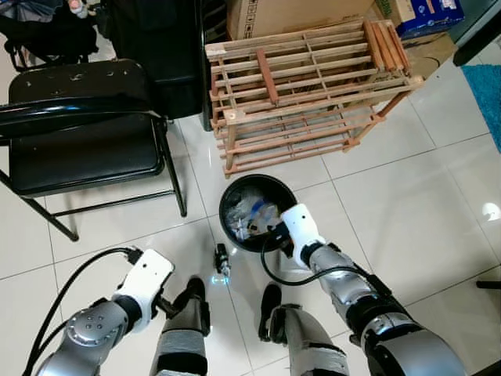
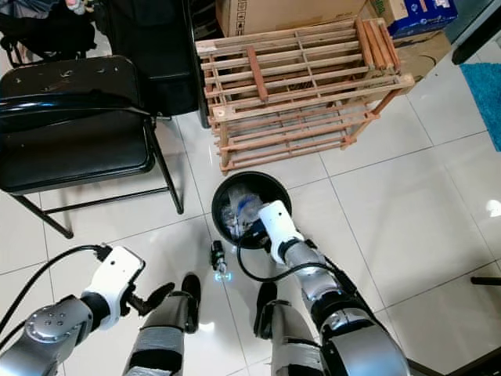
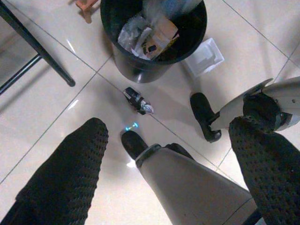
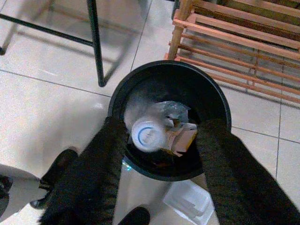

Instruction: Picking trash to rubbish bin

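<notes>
A round black bin stands on the white tiled floor, partly full of crumpled plastic and paper. My right gripper hangs open just over its near rim. Below the fingers, a blurred plastic bottle with a blue ring is falling onto the trash inside. A small dark piece of trash with a white crumpled end lies on the floor left of the bin, close to my left foot. My left gripper is open and empty, held low beside my left leg. A clear white plastic tray lies against the bin's base.
A black folding chair stands to the left, one leg near the bin. A wooden slatted rack lies just behind the bin, with cardboard boxes beyond it. A blue rug is at the right edge. My feet are close to the bin.
</notes>
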{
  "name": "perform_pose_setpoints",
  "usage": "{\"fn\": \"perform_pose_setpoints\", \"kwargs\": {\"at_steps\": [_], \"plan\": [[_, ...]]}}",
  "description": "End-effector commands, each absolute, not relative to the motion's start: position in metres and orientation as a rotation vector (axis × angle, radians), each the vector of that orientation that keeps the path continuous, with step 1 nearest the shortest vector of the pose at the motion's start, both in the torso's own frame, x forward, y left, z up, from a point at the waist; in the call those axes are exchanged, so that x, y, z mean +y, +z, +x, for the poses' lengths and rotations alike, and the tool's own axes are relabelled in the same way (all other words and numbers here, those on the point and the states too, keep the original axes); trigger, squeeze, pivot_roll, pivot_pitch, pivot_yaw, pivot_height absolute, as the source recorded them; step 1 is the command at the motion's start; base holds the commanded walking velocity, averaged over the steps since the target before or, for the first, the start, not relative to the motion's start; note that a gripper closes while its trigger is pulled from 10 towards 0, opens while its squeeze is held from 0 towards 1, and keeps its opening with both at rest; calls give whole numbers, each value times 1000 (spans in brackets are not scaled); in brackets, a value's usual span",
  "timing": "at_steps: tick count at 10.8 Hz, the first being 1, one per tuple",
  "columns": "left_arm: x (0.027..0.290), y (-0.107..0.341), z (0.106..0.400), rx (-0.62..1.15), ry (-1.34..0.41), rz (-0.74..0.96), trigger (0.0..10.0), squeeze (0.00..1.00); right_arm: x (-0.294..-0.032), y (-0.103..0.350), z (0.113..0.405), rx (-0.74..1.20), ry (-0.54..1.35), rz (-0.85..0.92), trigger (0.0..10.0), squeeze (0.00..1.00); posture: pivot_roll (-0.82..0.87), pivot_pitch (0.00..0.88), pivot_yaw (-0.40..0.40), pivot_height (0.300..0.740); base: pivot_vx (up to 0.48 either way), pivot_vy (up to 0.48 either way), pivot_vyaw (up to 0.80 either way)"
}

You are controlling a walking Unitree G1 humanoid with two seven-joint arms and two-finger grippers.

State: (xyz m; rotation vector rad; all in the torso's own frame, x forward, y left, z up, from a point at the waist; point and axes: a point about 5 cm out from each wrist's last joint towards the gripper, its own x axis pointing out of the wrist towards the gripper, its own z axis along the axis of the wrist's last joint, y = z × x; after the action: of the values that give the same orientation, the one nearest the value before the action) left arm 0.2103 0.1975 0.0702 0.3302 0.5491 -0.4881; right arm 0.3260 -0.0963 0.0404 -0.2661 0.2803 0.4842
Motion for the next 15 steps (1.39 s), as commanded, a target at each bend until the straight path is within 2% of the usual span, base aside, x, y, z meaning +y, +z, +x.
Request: {"fn": "perform_pose_setpoints", "kwargs": {"at_steps": [1, 8, 10, 12, 15], "plan": [[195, 61, 202, 592, -504, 316, 10000, 0, -103, 27, 316, 332, 468, -241, 10000, 1000, 490, 470, -121, 740, 0, 0, 0], [194, 58, 207, 590, -512, 326, 10000, 0, -110, 28, 317, 314, 459, -245, 10000, 1000, 478, 441, -118, 740, 0, 0, 0], [183, 54, 218, 569, -531, 317, 10000, 0, -110, 45, 325, 200, 467, -256, 10000, 1000, 444, 384, -117, 740, 0, 0, 0], [163, 57, 242, 511, -572, 308, 10000, 0, -121, 68, 329, 35, 427, -226, 10000, 1000, 396, 323, -103, 740, 0, 0, 0], [143, 69, 267, 429, -595, 307, 10000, 0, -138, 92, 313, -116, 361, -180, 10000, 1000, 361, 268, -91, 740, 0, 0, 0]]}}
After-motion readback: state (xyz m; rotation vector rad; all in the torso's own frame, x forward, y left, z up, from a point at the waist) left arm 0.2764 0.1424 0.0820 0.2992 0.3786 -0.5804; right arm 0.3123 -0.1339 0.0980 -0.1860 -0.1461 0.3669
